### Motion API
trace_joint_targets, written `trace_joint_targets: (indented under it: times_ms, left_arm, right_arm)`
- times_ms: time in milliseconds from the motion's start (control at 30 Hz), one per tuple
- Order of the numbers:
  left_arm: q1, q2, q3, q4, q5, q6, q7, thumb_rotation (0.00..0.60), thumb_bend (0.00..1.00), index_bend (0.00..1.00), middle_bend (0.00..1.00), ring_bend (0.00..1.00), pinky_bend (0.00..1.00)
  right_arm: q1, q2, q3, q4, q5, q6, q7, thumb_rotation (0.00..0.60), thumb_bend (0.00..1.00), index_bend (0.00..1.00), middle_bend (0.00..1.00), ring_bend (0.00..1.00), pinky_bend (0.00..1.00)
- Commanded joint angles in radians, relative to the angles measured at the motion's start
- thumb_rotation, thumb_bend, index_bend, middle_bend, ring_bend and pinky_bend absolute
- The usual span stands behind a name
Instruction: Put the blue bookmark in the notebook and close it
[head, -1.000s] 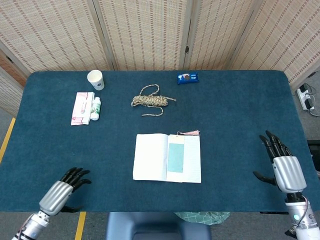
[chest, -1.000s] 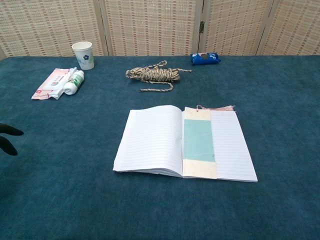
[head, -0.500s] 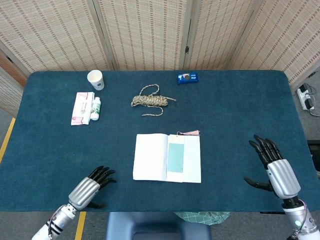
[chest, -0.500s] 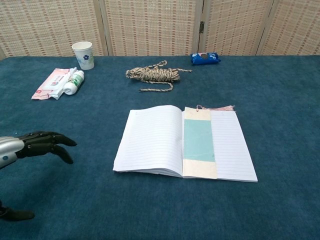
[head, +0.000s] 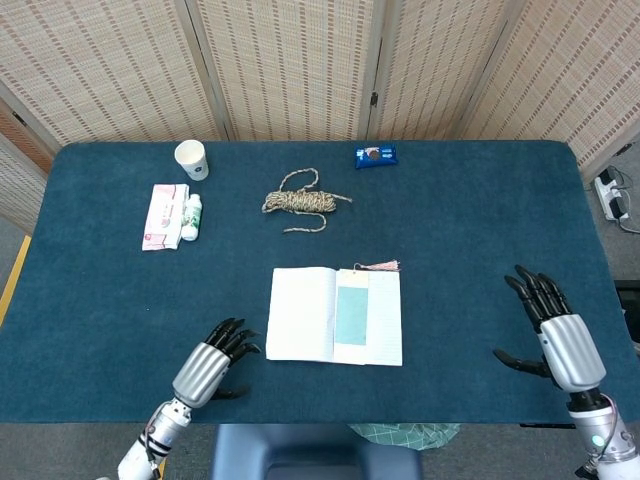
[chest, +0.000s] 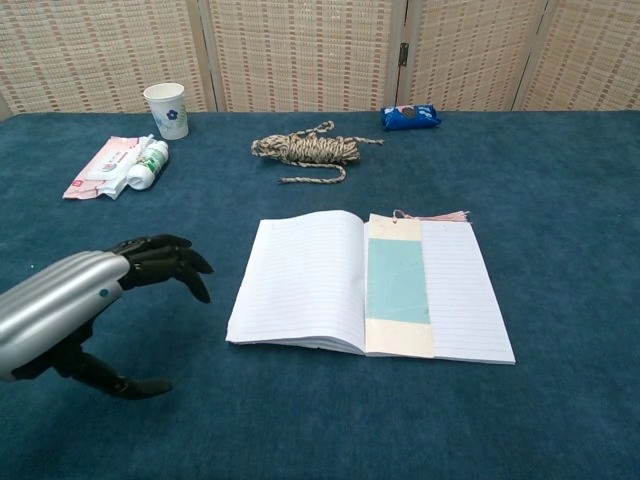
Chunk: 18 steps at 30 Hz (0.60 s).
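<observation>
Both views are evenly and brightly lit from above, with only faint, soft shadows hugging the notebook (head: 335, 317) edges. The white pages read bright without blown-out glare, and the table (chest: 560, 180) cloth around the notebook shows its nap sharply. In the chest view, the left hand (chest: 75, 300), nearest the lens left of the notebook, looks slightly soft and enlarged.

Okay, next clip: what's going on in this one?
A two-armed robot is at a blue table with an open notebook in front of it. The blue bookmark already lies on the right-hand page by the spine, tassel poking out at the top. Neither hand holds anything: the left hand hovers open beside the notebook's left edge, and the right hand is open, well off to the right. The notebook is not yet closed.
</observation>
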<state>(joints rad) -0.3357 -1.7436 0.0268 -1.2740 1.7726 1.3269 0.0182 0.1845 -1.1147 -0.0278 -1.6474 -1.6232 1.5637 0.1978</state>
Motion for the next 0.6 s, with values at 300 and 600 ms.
trace_joint_targets:
  times_ms: [300, 600]
  left_arm:
    - [-0.041, -0.119, -0.015, 0.1, -0.003, 0.007, 0.049, 0.6, 0.13, 0.4, 0.29, 0.16, 0.17]
    - [-0.066, -0.214, -0.028, 0.202, -0.024, 0.007, 0.057, 0.6, 0.14, 0.4, 0.29, 0.16, 0.17]
  right_arm:
    - [-0.007, 0.001, 0.014, -0.001, 0.0, -0.021, 0.002, 0.6, 0.0, 0.0, 0.0, 0.0, 0.03]
    - [-0.017, 0.013, 0.025, -0.008, -0.005, -0.021, 0.014, 0.6, 0.0, 0.0, 0.0, 0.0, 0.03]
